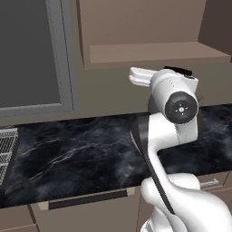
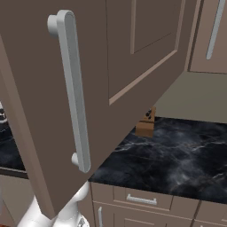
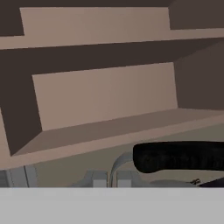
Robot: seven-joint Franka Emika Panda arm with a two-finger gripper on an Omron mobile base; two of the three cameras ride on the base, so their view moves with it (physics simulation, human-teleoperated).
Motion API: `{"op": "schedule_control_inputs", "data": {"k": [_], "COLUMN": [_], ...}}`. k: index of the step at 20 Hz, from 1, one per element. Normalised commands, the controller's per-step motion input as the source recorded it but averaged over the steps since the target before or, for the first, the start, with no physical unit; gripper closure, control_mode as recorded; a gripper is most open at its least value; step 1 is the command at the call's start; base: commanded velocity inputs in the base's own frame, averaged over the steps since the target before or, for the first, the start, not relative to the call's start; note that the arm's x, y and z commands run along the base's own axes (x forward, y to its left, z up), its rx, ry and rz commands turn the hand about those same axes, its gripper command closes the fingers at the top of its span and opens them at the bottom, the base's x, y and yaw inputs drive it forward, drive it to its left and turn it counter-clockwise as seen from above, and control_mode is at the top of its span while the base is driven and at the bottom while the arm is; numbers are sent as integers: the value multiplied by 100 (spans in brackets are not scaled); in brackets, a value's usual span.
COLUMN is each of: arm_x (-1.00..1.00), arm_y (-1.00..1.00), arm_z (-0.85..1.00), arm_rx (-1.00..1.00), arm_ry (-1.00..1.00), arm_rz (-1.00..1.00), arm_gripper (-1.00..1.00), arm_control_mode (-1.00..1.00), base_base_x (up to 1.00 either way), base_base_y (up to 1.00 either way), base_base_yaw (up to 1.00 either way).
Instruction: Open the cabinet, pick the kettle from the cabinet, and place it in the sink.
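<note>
The cabinet (image 1: 149, 52) hangs open above the counter, and its bare brown shelves (image 3: 109, 127) lie ahead of the hand. Its door (image 2: 133, 66) is swung far out, with the long silver bar handle (image 2: 73, 88) close to the camera. The kettle shows at the bottom of the hand view as a black handle (image 3: 179, 157) over a thin grey arc (image 3: 117, 162). My gripper (image 3: 112, 179) is shut, with its fingertips (image 3: 99, 179) on either side of that arc. The kettle is outside the cabinet, below the lowest shelf. In the left base view the arm's wrist (image 1: 179, 106) hides the hand. The sink is out of view.
A black marble counter (image 1: 81, 154) runs below the cabinet. A grey wire dish rack (image 1: 7, 154) sits at its left end under a grey-framed window (image 1: 27, 54). A small brown wooden block (image 2: 146, 124) stands on the counter (image 2: 177, 159). Drawers (image 2: 142, 199) lie beneath.
</note>
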Motion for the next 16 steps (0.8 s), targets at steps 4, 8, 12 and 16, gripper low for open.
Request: {"op": "schedule_control_inputs", "data": {"k": [4, 8, 12, 16], "arm_x": [-12, -6, -2, -1], "arm_y": [-2, 0, 0, 0], "arm_z": [-31, -24, -23, -8], "arm_rx": [14, 4, 0, 0], "arm_ry": [0, -1, -3, 0], "arm_rz": [0, -2, -5, -1], "arm_gripper": [100, 100, 100, 100], "arm_control_mode": [-100, -100, -100, -100], "base_base_x": [0, 0, 0, 0], "base_base_y": [0, 0, 0, 0], "base_base_yaw": [0, 0, 0, 0]}}
